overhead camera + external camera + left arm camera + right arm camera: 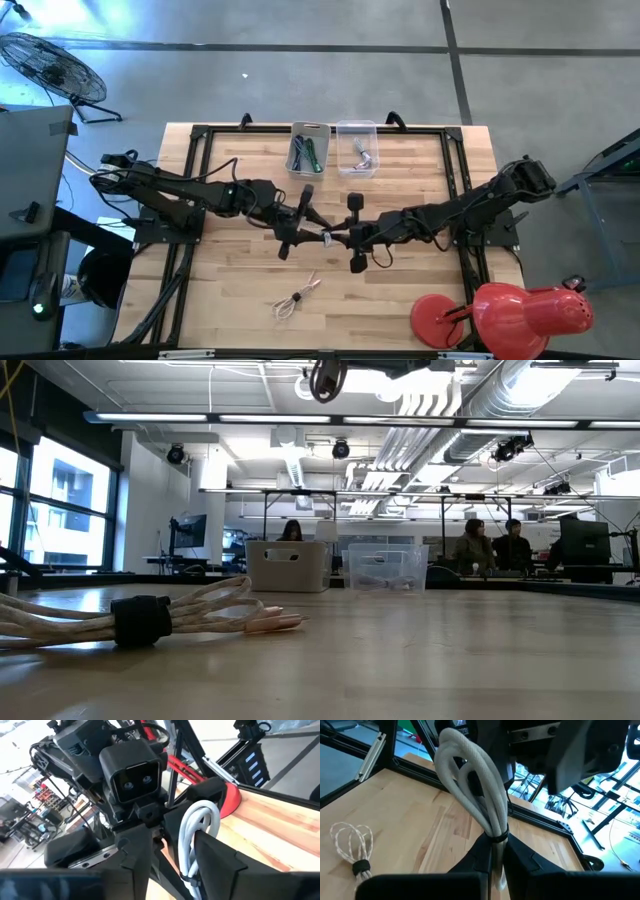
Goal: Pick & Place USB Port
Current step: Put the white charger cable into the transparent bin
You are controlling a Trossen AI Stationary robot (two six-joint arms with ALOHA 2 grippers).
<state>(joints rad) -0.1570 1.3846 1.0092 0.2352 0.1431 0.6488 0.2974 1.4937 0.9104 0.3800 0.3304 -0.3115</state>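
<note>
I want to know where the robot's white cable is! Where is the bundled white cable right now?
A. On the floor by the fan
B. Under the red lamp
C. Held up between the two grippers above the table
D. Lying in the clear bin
C: the white cable is pinched in the right gripper above the wooden table, with the left gripper around its other end.
</note>
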